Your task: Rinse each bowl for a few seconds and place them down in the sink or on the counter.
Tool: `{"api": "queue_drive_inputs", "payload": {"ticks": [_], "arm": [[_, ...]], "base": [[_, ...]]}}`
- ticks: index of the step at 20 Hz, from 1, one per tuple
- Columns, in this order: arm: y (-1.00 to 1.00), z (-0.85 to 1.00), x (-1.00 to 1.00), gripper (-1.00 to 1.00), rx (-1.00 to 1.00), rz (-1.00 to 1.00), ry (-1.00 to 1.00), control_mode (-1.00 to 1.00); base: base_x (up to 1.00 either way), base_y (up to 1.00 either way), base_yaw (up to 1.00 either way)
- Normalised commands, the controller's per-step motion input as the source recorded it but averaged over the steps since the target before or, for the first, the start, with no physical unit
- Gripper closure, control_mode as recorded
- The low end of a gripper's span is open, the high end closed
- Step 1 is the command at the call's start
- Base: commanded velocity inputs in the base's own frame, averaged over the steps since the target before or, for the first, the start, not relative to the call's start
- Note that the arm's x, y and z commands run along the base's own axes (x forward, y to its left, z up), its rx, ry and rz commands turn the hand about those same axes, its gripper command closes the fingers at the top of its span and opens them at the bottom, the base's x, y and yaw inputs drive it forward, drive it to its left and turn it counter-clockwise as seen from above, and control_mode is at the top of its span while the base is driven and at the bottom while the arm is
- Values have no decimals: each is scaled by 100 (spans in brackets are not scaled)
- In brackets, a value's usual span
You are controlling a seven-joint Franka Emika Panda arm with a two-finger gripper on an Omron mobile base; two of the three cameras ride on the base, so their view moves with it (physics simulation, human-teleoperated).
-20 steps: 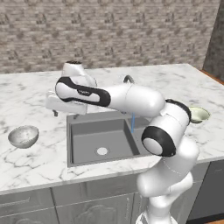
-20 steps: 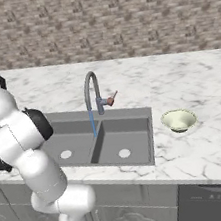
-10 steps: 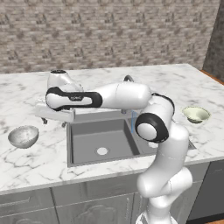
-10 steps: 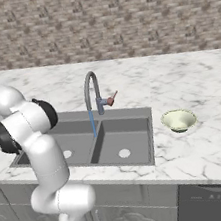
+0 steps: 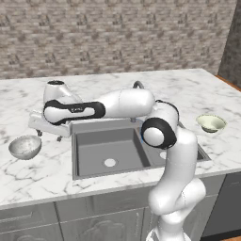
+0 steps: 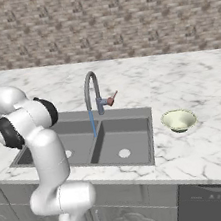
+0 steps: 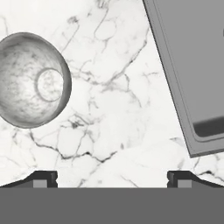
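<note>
the grey stone bowl (image 5: 25, 147) sits upright on the counter (image 5: 28, 176), left of the sink (image 5: 110, 149). the gripper (image 5: 48, 135) hovers just beside it, above bare marble between bowl and sink edge, jaws spread wide and holding nothing. in the hand view the bowl (image 7: 31, 81) lies upper left, apart from both fingertips (image 7: 43, 178). the faucet (image 6: 91, 92) runs a thin stream onto the divider between the two basins. the cream-green bowl (image 6: 179, 120) rests on the counter right of the sink.
</note>
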Motion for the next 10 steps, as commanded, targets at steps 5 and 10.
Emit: {"api": "queue_drive_inputs", "payload": {"ticks": [5, 10], "arm": [[6, -15, 1, -100, 1, 0, 1, -100], [9, -28, 12, -100, 0, 0, 0, -100]], "base": [[0, 0, 0], [0, 0, 0]]}}
